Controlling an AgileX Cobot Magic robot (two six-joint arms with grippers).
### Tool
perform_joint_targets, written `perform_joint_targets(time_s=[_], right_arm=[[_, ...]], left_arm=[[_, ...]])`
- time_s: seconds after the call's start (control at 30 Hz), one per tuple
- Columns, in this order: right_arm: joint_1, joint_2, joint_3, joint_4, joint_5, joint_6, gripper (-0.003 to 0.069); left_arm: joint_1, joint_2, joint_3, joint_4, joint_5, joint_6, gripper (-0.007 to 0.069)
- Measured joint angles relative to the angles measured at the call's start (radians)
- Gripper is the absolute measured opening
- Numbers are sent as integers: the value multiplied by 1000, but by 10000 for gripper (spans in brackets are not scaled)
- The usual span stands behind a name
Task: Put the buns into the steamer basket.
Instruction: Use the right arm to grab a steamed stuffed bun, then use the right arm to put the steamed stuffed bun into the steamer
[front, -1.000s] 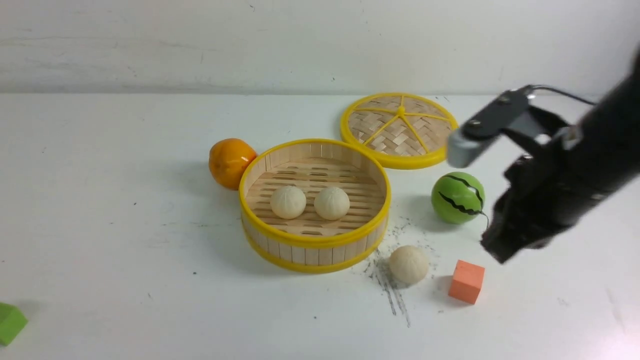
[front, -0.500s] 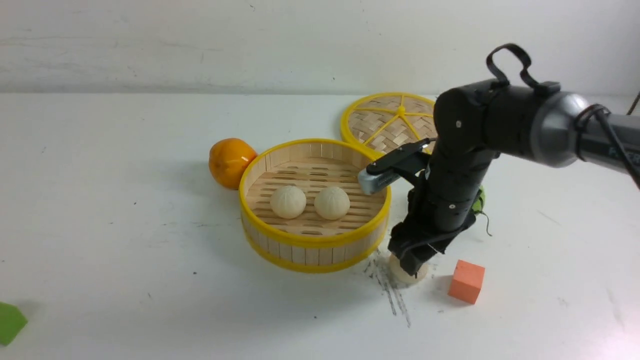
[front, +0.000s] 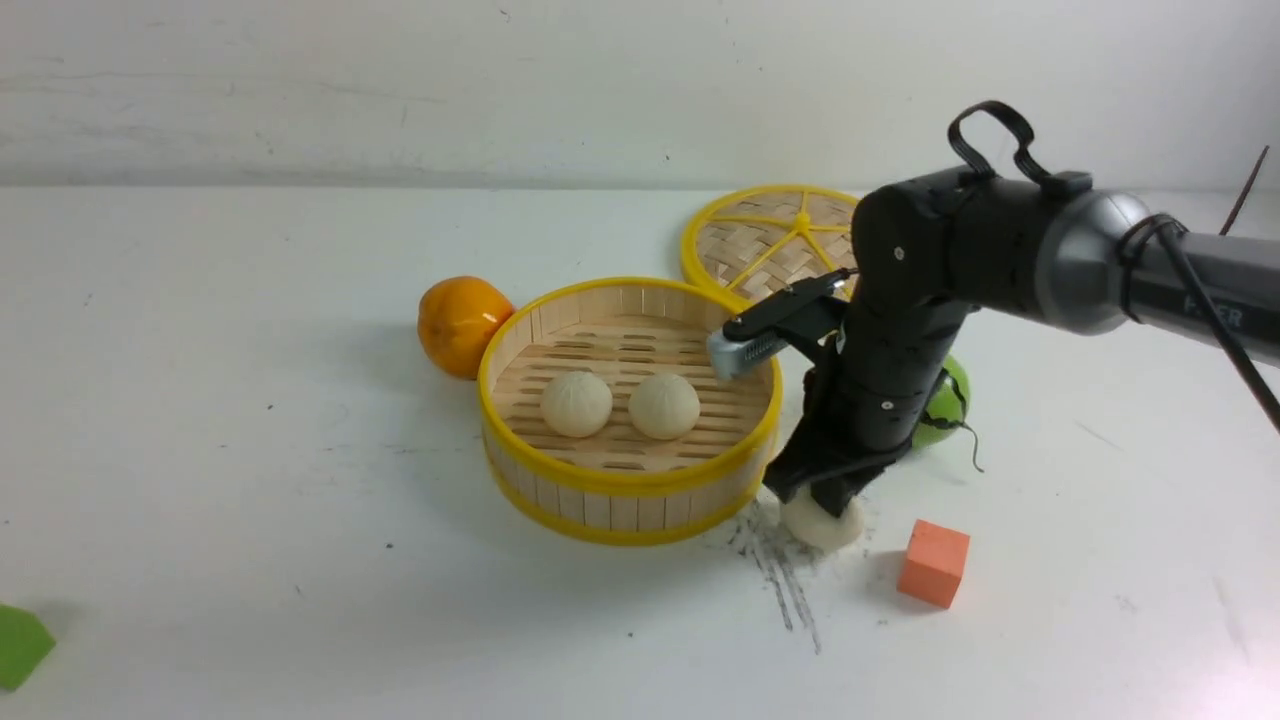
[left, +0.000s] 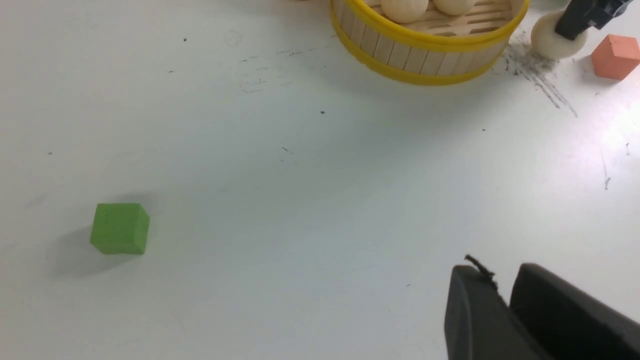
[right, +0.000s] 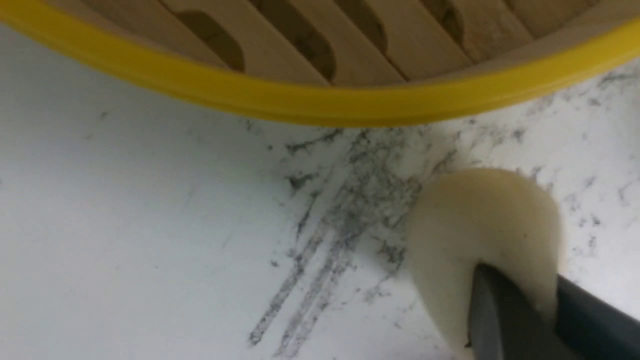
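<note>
- The right gripper (front: 822, 500) points down with its jaws closed on the third bun (front: 826, 528). In the right wrist view the dark fingers (right: 500, 320) press into its soft top, and it bulges around them.
- Whether that bun rests on the table (front: 250, 450) or hangs just clear of it cannot be told.
- Grey scuff marks (front: 778, 570) streak the table under the jaws and just left of them.
- The basket (front: 628, 495) stands just left of the jaws. The held bun is outside it, near its wall but apart from it.
- On the basket's slatted floor lie the near bun (front: 664, 405) and, farther left of the jaws, the far bun (front: 576, 403). They lie side by side, a little apart.
- Just right of the jaws sits an orange cube (front: 933, 563), apart from the held bun.
- Beyond the jaws is a green melon ball (front: 948, 402), mostly hidden by the right arm.
- Farther beyond, a woven disc (front: 765, 250) lies flat, right beside the basket's far rim.
- Past the basket, well left of the jaws, an orange (front: 460, 325) sits right beside the basket wall.
- The left gripper (left: 500, 282) shows only in its own wrist view, over the table. Its jaws are together with nothing between them.
- A green cube (left: 120, 228) lies well apart from those jaws.
</note>
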Motion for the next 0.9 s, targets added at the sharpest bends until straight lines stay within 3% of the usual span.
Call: perform_joint_targets(time_s=[0.3, 0.67, 0.83, 0.87, 0.9], right_arm=[[45, -55, -224, 92, 13, -3, 16], [158, 49, -243, 120, -63, -40, 29], [164, 92, -243, 124, -94, -40, 128], [164, 104, -243, 124, -98, -40, 202], [164, 104, -243, 124, -98, -40, 202]], left_arm=[[0, 0, 0, -8, 0, 0, 111], [0, 0, 0, -11, 0, 0, 113], [0, 0, 0, -11, 0, 0, 119], [0, 0, 0, -11, 0, 0, 121], [0, 0, 0, -11, 0, 0, 122]])
